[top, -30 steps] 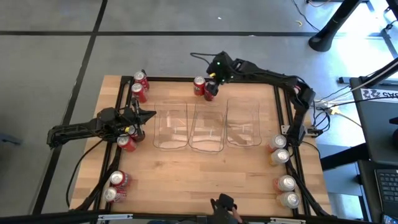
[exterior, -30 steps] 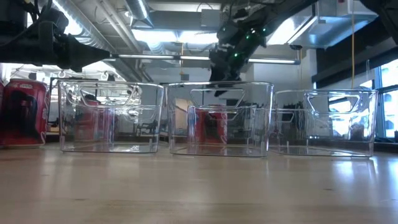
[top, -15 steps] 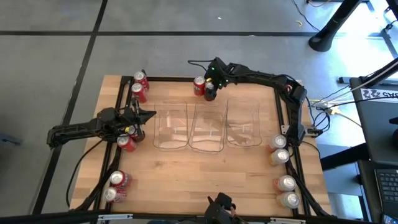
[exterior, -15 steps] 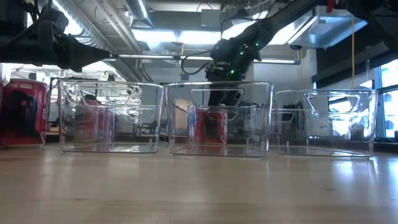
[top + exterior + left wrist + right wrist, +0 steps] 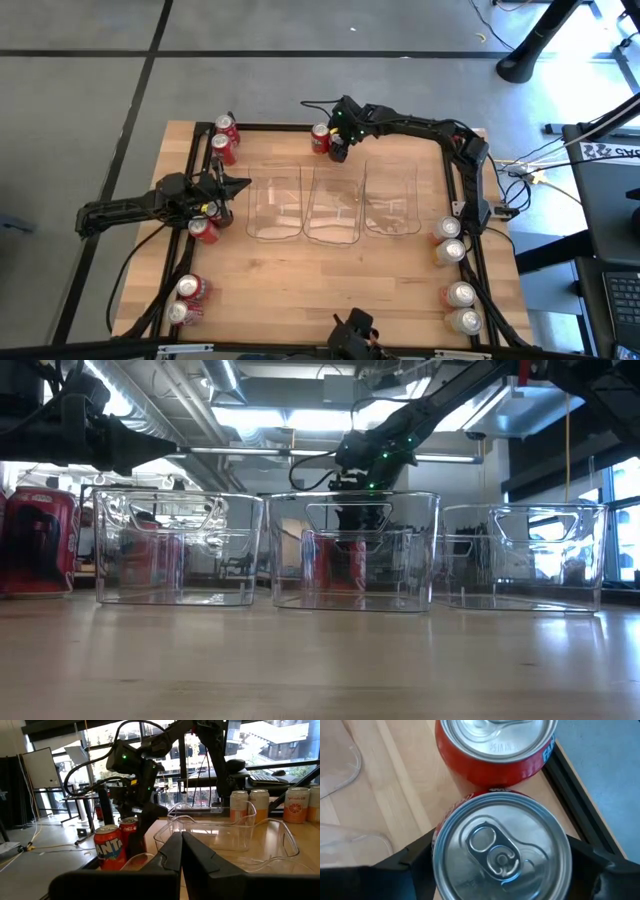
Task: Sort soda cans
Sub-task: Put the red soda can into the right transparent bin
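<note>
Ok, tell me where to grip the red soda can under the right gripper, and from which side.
Grip the upright red soda can across its round side wall, coming straight down. The right gripper already straddles it, and the neighbouring red Fanta can crowds one side.

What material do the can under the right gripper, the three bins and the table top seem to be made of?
The can between the right gripper's fingers looks like metal: a shiny brushed silver lid with a pull tab and a red painted body. The three bins seem to be clear, glossy plastic, since the cans behind them show through. The table top looks like pale wood, with visible plank lines and grain.
</note>
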Tool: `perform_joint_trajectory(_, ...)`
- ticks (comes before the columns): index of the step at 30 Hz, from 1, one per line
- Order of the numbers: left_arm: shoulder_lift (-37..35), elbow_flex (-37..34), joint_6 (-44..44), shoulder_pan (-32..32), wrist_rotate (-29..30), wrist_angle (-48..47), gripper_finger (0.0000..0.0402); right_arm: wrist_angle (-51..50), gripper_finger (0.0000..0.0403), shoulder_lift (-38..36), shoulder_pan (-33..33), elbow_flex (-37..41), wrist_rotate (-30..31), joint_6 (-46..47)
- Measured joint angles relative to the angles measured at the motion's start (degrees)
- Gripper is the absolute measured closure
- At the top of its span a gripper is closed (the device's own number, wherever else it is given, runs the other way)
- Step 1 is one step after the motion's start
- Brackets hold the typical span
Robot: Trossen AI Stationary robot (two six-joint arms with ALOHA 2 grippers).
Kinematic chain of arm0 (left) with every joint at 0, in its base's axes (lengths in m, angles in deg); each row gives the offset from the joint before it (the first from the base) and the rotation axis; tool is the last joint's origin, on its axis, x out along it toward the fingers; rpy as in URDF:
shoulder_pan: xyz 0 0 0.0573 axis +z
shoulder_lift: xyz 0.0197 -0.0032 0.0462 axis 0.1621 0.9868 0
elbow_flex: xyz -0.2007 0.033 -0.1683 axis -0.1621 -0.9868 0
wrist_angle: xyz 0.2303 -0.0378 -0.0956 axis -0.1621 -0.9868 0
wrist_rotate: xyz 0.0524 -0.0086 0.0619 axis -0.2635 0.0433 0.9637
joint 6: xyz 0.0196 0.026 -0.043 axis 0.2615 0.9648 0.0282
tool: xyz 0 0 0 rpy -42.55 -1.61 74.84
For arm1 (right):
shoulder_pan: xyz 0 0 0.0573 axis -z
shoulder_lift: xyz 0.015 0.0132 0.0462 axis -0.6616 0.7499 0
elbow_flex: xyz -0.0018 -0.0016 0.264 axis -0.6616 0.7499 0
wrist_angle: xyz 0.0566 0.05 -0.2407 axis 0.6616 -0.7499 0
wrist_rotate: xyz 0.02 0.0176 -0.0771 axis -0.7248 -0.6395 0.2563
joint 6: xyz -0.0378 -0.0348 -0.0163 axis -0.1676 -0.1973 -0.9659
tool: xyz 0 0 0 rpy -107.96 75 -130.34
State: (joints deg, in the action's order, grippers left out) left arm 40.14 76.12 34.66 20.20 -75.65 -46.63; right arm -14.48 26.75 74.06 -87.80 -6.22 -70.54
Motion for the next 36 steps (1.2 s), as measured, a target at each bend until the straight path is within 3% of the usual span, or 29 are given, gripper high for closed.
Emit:
perform_joint_trajectory(9,0.0,0.0,0.4,0.0,0.0,0.0,0.0402,-0.7,0.0102,-1.9,0.0,0.1,0.2,-1.8)
perform_joint_trajectory(20,0.0,0.0,0.4,0.0,0.0,0.0,0.0402,-2.7,0.0106,-11.1,0.0,0.1,2.6,-1.8)
perform_joint_trajectory(36,0.0,0.0,0.4,0.0,0.0,0.0,0.0402,-18.9,0.0105,-25.9,-1.7,0.0,4.8,2.2)
